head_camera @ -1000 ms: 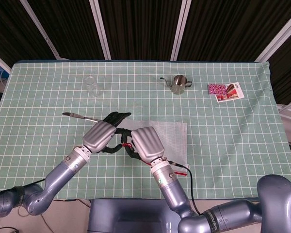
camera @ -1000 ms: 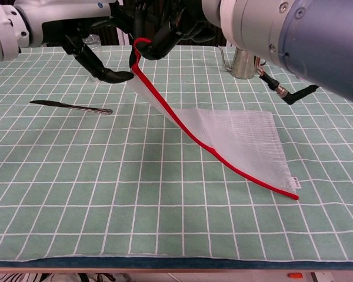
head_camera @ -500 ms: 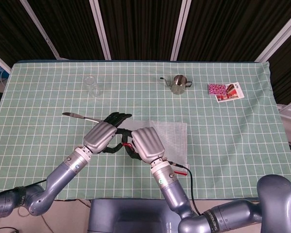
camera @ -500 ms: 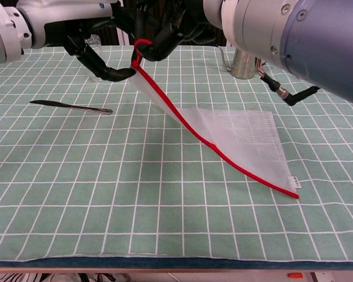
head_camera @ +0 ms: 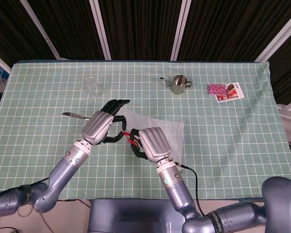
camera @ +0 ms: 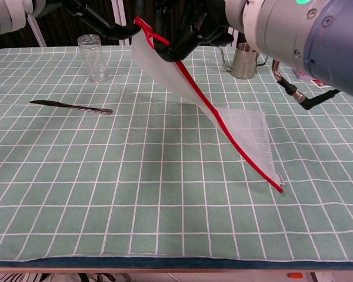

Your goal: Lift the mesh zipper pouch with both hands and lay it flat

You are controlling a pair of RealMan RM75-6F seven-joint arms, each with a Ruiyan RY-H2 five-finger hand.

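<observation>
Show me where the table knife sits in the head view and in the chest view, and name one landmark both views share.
Head view: the table knife lies left of centre on the checked cloth, its far end hidden behind the left robot hand.
Chest view: it lies at the left, flat on the cloth.
Shared landmark: the clear glass, standing beyond the knife.
</observation>
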